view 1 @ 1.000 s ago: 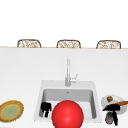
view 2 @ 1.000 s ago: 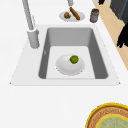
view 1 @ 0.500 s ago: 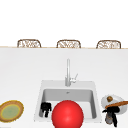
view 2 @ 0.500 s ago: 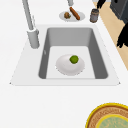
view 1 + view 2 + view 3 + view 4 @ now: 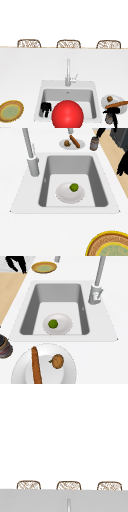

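Round yellow-rimmed woven plate (image 5: 11,111) with green centre, far left on white counter

Left hand (image 5: 45,109), black, fingers hanging relaxed, holding nothing, over left edge of grey steel sink (image 5: 40,100)

Big glossy red ball (image 5: 67,114) in front of sink in front view only; side views show no ball at sink to grasp

White shallow bowl (image 5: 70,193) with small green round fruit (image 5: 74,187) in basin

Right hand (image 5: 113,117) just beside dark jar (image 5: 94,143), near white plate (image 5: 17,366) with long brown stick (image 5: 36,366) and brown nut (image 5: 57,361); cannot tell its fingers
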You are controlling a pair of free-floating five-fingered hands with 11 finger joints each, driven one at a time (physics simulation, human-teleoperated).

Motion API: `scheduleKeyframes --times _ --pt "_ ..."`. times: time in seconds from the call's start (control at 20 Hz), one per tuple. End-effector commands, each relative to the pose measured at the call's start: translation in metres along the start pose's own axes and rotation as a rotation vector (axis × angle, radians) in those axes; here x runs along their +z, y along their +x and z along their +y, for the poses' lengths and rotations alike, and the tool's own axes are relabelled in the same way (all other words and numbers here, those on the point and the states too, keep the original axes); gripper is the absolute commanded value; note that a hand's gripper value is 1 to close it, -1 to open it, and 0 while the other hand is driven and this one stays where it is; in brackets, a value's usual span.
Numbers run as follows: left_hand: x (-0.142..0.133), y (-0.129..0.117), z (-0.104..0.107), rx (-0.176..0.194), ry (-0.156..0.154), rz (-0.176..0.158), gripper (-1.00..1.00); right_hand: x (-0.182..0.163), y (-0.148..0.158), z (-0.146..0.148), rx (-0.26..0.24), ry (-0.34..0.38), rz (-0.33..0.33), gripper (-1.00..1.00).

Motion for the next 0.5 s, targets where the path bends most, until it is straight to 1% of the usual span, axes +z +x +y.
scheduleKeyframes --times 0.0,0.1,0.3,0.45 --pt "0.0 0.0 0.0 0.0 0.0 0.0 0.0 0.011 0.001 -0.009 0.003 -0.04 -0.007 -1.0" --pt "0.0 0.0 0.0 0.0 0.0 0.0 0.0 0.007 -0.002 -0.013 0.012 -0.053 -0.001 -1.0" --pt "0.0 0.0 0.0 0.0 0.0 0.0 0.0 -0.014 -0.006 -0.017 0.005 -0.02 -0.001 -1.0" --pt "0.0 0.0 0.0 0.0 0.0 0.0 0.0 -0.027 -0.009 -0.026 0.012 -0.031 -0.01 -1.0"
